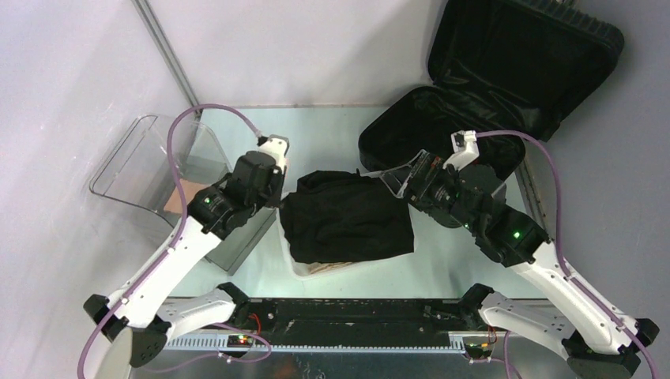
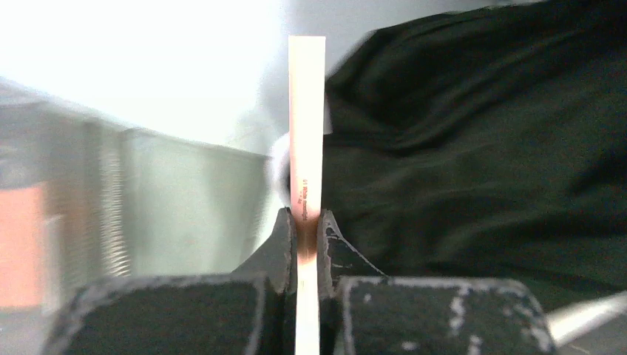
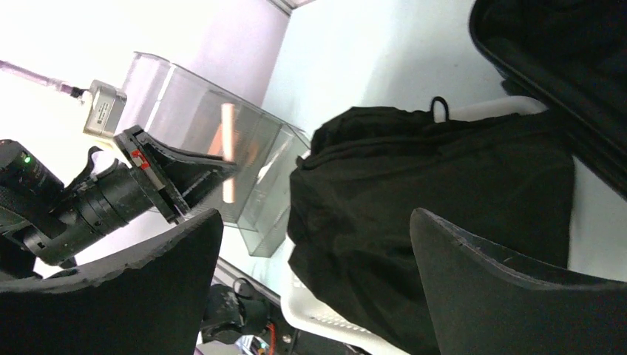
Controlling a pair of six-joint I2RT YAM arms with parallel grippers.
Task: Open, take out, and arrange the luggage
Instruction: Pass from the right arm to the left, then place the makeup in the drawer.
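The luggage (image 1: 506,71) is a black ribbed suitcase standing open at the back right, with its lid raised and its black lining showing; its rim shows in the right wrist view (image 3: 543,70). My left gripper (image 1: 271,189) (image 2: 305,218) is shut on a thin pale flat strip (image 2: 306,118), held level between the clear bin and the basket. The strip also shows in the right wrist view (image 3: 228,151). My right gripper (image 1: 397,183) (image 3: 316,214) is open and empty, between the suitcase base and the black folded garment (image 1: 348,217) (image 3: 429,177).
The garment lies on top of a white perforated basket (image 1: 296,267) (image 3: 325,318) at the table's middle. A clear plastic bin (image 1: 150,162) (image 3: 185,96) stands at the left, holding something orange-brown. A metal post runs up the back left wall.
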